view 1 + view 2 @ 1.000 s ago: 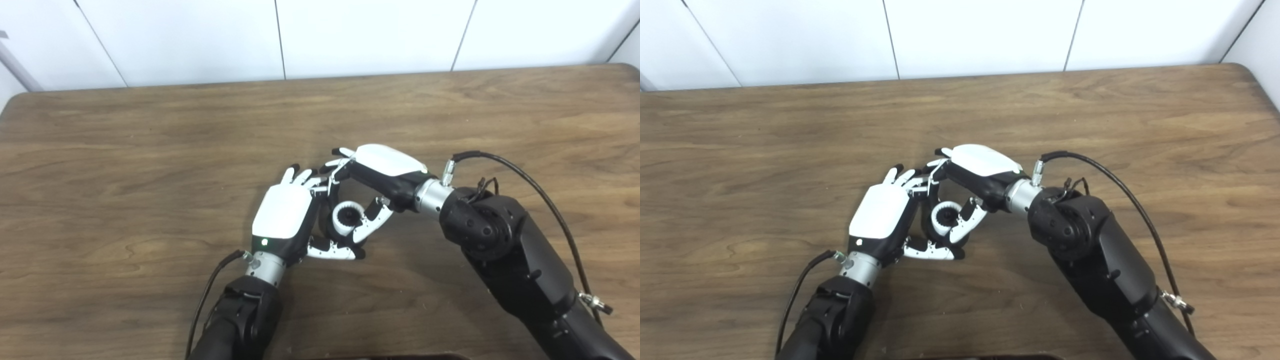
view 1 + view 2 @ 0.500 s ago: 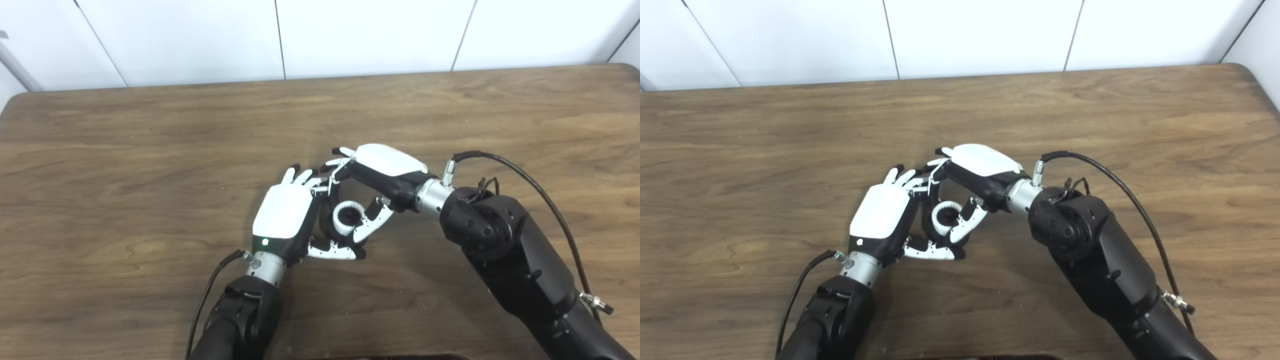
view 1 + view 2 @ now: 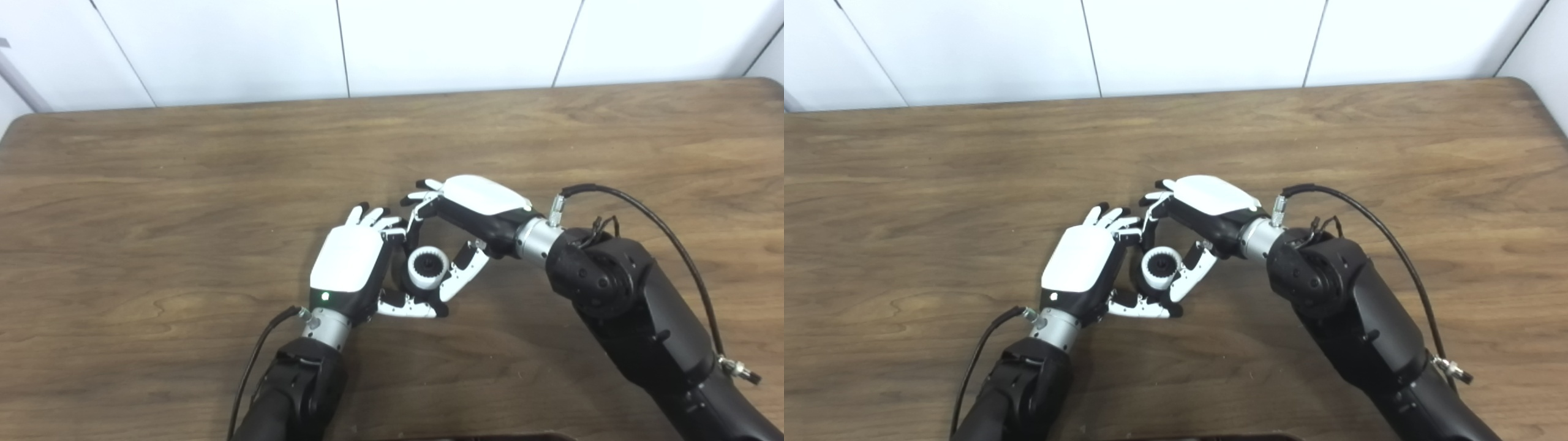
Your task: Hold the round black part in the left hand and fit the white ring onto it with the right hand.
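Note:
My left hand is shut on the round black part, of which only a dark edge shows between its fingers and thumb. The white ring sits on that part, its dark toothed centre facing up; the same ring shows in the right eye view. My right hand arches over it from the right, fingers spread. Its thumb lies just right of the ring, with a thin gap showing. The right hand holds nothing.
The wooden table stretches wide on all sides of the hands. A white panelled wall runs behind its far edge. A black cable loops off the right forearm.
My right hand has drawn back a little to the right and its thumb has come off the white ring. The ring stays on the black part in the unmoved left hand.

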`<action>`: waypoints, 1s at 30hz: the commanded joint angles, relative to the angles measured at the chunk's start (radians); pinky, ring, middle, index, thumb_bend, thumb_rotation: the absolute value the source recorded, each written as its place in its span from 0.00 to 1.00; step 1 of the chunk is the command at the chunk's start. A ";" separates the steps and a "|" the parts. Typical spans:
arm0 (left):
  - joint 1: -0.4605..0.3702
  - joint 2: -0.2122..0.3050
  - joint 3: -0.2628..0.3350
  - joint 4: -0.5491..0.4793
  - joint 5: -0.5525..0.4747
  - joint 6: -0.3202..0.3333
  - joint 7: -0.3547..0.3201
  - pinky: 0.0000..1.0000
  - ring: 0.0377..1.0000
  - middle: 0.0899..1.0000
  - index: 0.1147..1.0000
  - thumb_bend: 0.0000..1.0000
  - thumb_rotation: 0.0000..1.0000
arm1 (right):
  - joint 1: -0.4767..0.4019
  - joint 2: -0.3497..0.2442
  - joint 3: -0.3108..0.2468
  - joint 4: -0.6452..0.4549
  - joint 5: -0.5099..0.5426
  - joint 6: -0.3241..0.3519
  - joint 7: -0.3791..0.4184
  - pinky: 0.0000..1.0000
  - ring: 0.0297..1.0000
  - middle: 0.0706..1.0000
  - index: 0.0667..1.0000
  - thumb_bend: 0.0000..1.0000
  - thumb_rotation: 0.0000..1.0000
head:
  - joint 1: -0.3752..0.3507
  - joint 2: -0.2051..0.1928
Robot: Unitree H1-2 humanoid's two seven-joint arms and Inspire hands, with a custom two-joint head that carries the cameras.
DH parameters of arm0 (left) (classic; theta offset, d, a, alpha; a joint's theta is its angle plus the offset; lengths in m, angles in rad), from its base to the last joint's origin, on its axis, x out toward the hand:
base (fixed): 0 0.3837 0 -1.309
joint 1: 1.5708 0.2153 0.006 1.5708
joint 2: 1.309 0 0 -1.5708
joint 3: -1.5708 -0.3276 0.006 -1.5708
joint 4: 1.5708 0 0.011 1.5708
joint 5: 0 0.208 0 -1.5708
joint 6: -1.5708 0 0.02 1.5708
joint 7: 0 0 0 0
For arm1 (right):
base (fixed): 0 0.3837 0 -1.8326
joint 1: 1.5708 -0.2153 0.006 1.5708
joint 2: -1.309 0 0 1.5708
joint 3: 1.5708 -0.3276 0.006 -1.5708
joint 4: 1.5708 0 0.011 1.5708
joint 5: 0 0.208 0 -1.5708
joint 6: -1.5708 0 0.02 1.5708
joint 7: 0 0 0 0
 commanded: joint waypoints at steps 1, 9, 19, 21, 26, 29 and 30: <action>-0.009 -0.002 -0.008 0.013 0.001 -0.007 -0.018 0.98 0.90 0.79 0.42 0.52 0.05 | -0.042 -0.003 -0.010 -0.024 -0.005 -0.027 -0.012 0.98 1.00 0.90 0.62 1.00 0.26 | -0.003 0.001; -0.010 -0.001 -0.007 0.013 -0.002 -0.009 -0.017 0.98 0.90 0.79 0.42 0.52 0.05 | -0.040 -0.002 -0.018 -0.018 0.006 -0.030 -0.019 0.99 1.00 0.90 0.60 1.00 0.26 | -0.003 0.000; -0.009 0.003 -0.004 0.008 -0.007 -0.007 -0.026 0.99 0.91 0.80 0.42 0.52 0.05 | -0.040 -0.011 -0.063 -0.025 0.017 -0.020 -0.030 0.97 1.00 0.89 0.58 1.00 0.23 | -0.008 -0.002; -0.008 0.004 -0.003 0.008 -0.009 -0.007 -0.024 1.00 0.91 0.80 0.42 0.52 0.05 | -0.041 -0.016 -0.079 -0.027 0.026 -0.019 -0.030 0.97 1.00 0.89 0.57 1.00 0.22 | -0.010 -0.003; -0.007 0.008 0.000 0.013 -0.015 -0.016 -0.014 0.99 0.91 0.79 0.42 0.52 0.05 | -0.046 -0.036 -0.111 -0.038 0.026 -0.018 -0.026 0.94 1.00 0.89 0.57 1.00 0.22 | -0.017 -0.005; -0.005 0.012 0.001 0.012 -0.016 -0.017 -0.012 0.99 0.91 0.79 0.42 0.52 0.05 | -0.042 -0.041 -0.128 -0.045 0.031 -0.012 -0.033 0.93 0.99 0.88 0.57 1.00 0.20 | -0.021 -0.009; -0.004 0.013 0.001 0.012 -0.013 -0.017 -0.011 0.99 0.91 0.79 0.42 0.52 0.05 | -0.040 -0.045 -0.136 -0.049 0.034 -0.011 -0.035 0.93 0.99 0.88 0.57 1.00 0.20 | -0.023 -0.010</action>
